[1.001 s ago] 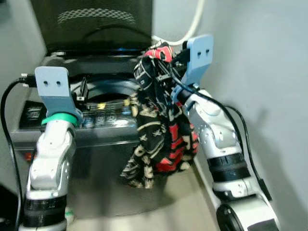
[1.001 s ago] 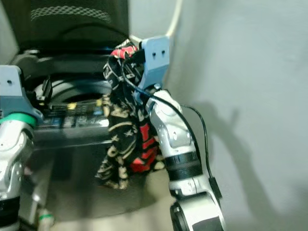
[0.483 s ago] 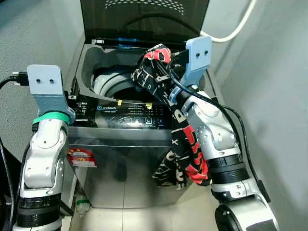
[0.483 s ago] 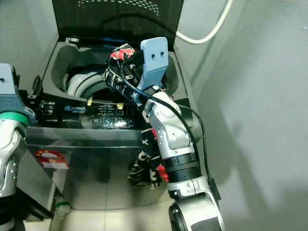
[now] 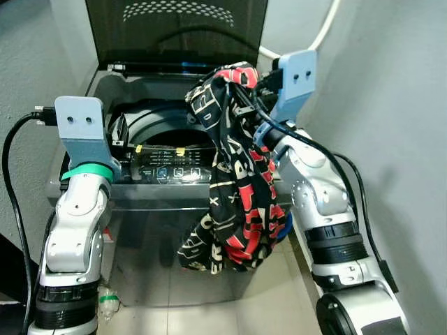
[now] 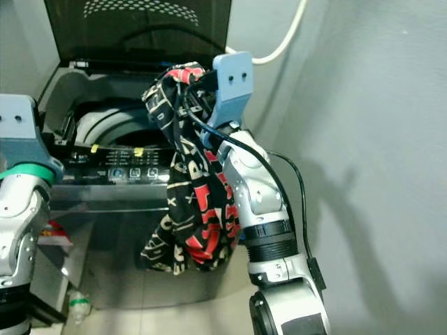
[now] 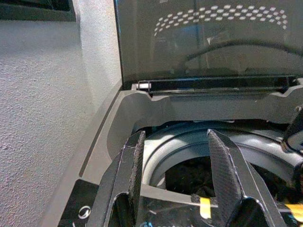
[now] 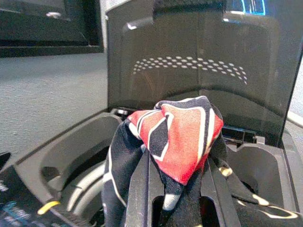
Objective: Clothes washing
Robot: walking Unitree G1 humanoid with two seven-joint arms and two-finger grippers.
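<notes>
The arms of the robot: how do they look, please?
Both arms are silver with black joint rings. Each wrist carries a light blue plate. The left arm has a green band, and black cables run along both. The right arm is bulkier near the elbow.

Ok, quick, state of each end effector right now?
Left end effector: open, holding nothing, over the washing machine rim.
Right end effector: closed on the patterned garment, held to the right of the drum opening.
</notes>
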